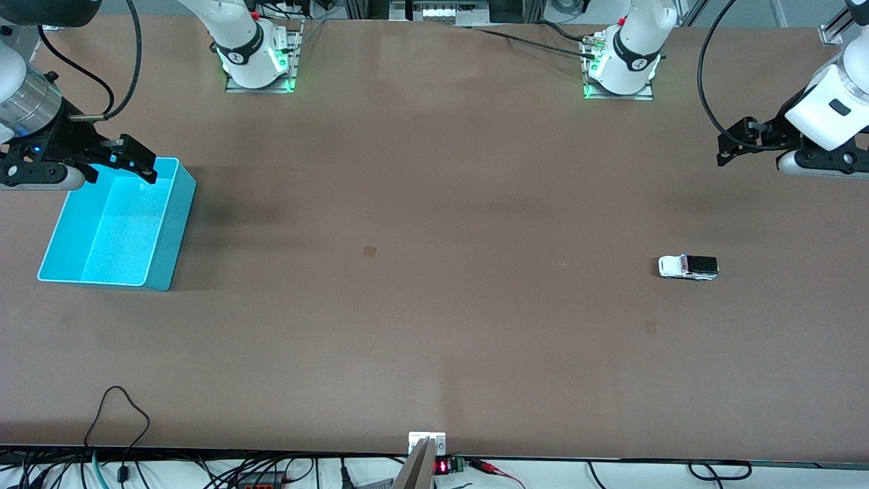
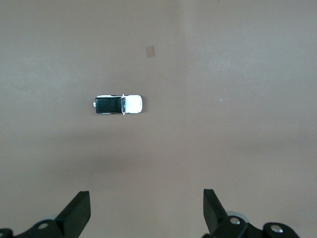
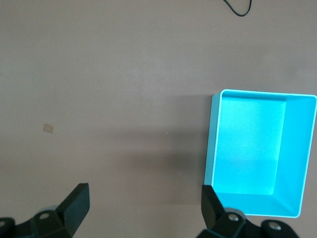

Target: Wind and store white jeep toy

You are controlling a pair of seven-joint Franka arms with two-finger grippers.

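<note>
1. I see the white jeep toy [image 1: 688, 267] standing on its wheels on the bare brown table [image 1: 434, 305], toward the left arm's end. Its black panel end points to that end of the table and its white nose to the table's middle.

2. My left gripper [image 1: 730, 144] hangs in the air over the table near the left arm's end, with the jeep on the table below it and nearer to the front camera. In the left wrist view the toy [image 2: 119, 104] lies well apart from the gripper [image 2: 147, 210], out ahead of the fingertips [image 2: 79, 210] and nearer to one of them than to the other.

3. That gripper's two fingers are spread wide with nothing between them; it touches nothing.

4. My right gripper [image 1: 132, 163] hovers over the farther rim of the cyan bin [image 1: 170, 231] at the right arm's end, well apart from the jeep.

5. In the right wrist view the bin [image 3: 302, 148] sits off to one side of the gripper [image 3: 145, 210], one finger [image 3: 210, 203] just by its near corner. Its fingers are also wide apart and hold nothing.

6. The bin looks empty to me, though the right gripper hides part of it in the front view.

7. A small pale square mark [image 1: 370, 250] lies on the table around its middle, between bin and jeep.

8. Black cables [image 1: 115, 414] loop over the table edge nearest the front camera.
</note>
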